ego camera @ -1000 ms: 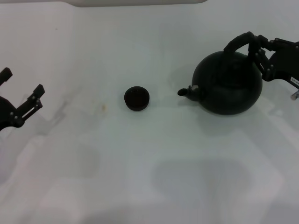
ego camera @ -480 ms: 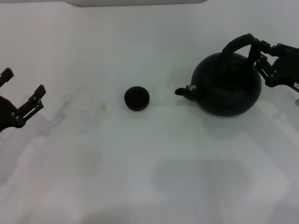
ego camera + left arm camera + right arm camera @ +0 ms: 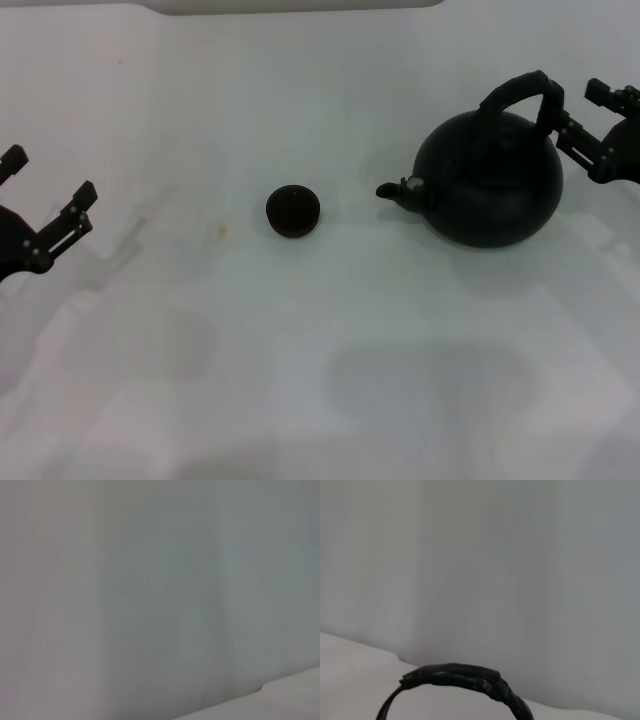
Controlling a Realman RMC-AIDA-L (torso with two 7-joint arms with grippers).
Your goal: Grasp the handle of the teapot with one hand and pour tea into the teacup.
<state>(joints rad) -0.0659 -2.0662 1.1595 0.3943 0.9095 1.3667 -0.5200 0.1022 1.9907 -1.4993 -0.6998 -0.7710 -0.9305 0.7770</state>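
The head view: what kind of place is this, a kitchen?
Probably a robot test bench rather than a kitchen: a bare white tabletop holds only a black teapot and a small teacup, with a robot claw at each side edge.

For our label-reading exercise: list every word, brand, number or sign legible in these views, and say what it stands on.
None can be read: the round matte black teapot, its wrapped black hoop handle, the small black handleless teacup and the white table show no lettering.

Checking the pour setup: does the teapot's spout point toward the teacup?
Yes, the teapot's spout faces the teacup across the table.
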